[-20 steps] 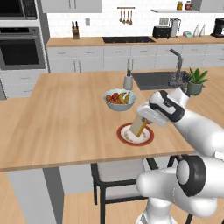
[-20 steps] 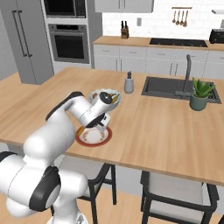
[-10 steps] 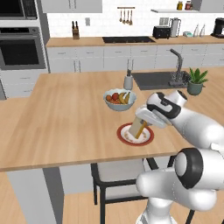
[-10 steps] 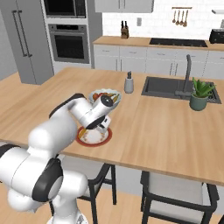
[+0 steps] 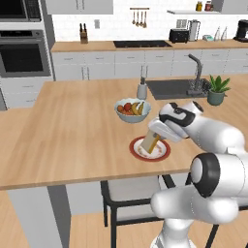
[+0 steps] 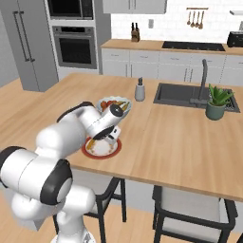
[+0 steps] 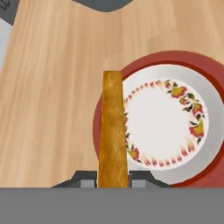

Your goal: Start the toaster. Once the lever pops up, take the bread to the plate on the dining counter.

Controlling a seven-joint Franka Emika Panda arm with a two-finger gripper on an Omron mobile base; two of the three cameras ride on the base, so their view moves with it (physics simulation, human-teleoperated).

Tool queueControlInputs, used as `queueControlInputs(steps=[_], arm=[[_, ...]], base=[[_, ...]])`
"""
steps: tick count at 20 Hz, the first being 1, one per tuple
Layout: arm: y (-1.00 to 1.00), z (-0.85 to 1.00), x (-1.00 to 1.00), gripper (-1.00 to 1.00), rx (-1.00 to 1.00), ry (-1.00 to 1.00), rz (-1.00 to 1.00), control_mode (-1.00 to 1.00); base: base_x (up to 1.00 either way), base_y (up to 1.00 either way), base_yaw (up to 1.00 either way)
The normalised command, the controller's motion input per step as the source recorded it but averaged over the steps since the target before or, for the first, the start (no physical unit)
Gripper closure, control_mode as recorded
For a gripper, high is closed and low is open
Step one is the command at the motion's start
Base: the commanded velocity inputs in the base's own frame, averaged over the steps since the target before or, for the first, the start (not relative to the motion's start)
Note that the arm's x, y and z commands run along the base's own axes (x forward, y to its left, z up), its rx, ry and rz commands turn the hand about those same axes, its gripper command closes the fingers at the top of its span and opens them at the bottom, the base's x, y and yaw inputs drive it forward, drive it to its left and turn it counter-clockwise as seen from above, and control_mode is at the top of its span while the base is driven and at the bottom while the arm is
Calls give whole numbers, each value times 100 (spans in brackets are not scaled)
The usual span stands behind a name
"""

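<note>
A squarish slice of bread (image 5: 151, 141), pale tan with a golden-brown crust, is held on edge and tilted over the plate (image 5: 163, 154), clamped between the narrowly set fingers of the end effector (image 5: 156, 136). In the hand view the bread (image 7: 113, 131) shows as a tall brown crust strip rising above the plate's (image 7: 205, 70) left rim; whether its far edge touches the plate cannot be told. The plate has a broad red-brown rim and a white centre ringed with small red and yellow flower marks; no writing can be read on it. It sits near the front edge of the light wood worktop (image 5: 72, 126) of the dining counter. Just behind the plate stands a pale-blue bowl of fruit (image 5: 132, 109). Further back from the plate are a small grey dispenser (image 5: 142, 90), a dark sink (image 5: 175, 88) with a tall tap, and a potted plant (image 5: 217, 90). Well behind the plate, on the far wall counter, stands a black toaster (image 5: 178, 35).
</note>
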Motion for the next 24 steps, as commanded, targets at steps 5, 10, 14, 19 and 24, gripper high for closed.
queueControlInputs(steps=[5, 10, 14, 19, 24], arm=[[3, -13, 18, 100, 0, 0, 0, -100], [14, -21, 23, 100, 0, 0, 0, -100], [10, -19, 21, 100, 0, 0, 0, -100], [-1, -12, 10, 100, 0, 0, 0, -100], [-13, -20, 0, 100, 0, 0, 0, -100]], base=[[0, 0, 0], [0, 0, 0], [0, 0, 0], [0, 0, 0], [0, 0, 0]])
